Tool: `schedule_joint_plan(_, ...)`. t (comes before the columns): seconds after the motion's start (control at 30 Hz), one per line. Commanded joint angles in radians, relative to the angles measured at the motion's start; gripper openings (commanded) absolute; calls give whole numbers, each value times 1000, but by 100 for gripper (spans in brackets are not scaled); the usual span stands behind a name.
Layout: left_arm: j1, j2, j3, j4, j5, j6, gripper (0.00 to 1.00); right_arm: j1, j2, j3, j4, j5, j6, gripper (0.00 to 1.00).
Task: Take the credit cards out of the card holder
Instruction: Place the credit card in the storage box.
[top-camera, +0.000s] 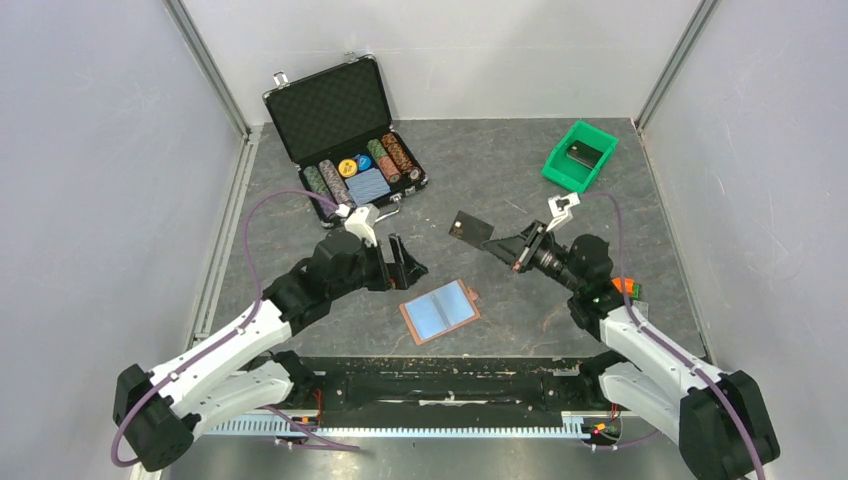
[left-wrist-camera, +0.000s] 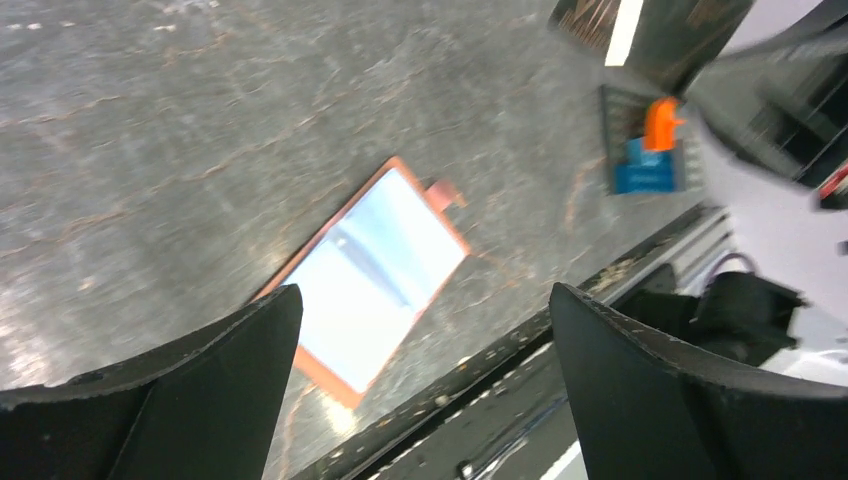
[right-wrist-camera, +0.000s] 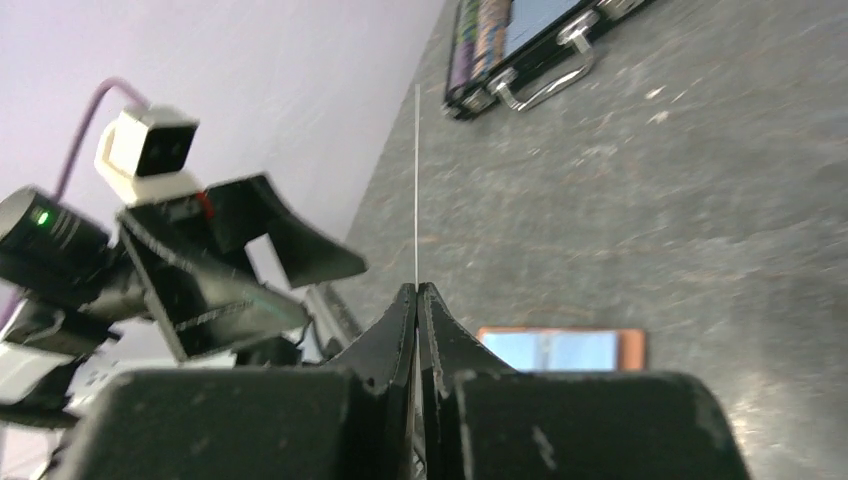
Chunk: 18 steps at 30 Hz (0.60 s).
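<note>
The right hand (top-camera: 497, 244) is closed on a dark grey credit card (top-camera: 470, 228), held off the surface (top-camera: 500, 170) just beyond the open brown card holder (top-camera: 440, 311). The left hand (top-camera: 407, 260) is wide open and empty, left of it.

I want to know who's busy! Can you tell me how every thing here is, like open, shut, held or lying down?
left gripper: open wide, holding nothing.
right gripper: shut on the credit card.
credit card: held in the air, pinched at one edge.
card holder: lying open flat, blue lining up.
poker chip case: open, lid up, chips inside.
green bin: upright, black card in it.
</note>
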Motion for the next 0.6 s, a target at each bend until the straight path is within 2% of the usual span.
schedule_joint_plan(0.0,0,-51,71,-178,-75,178,100,-89,35,156,-254,32,-198,0)
schedule_joint_plan(0.23,0,-101,166,-419,-154,357,100,-320,238,461,-556,54,-437,0)
schedule_joint_plan(0.43,0,-182,123,-427,-184,379,100,-490,467,768,-761,123,-543,0)
schedule_joint_plan(0.57,1,-203,119,-435,-218,379,100,-560,616,918,-808,125,-537,0)
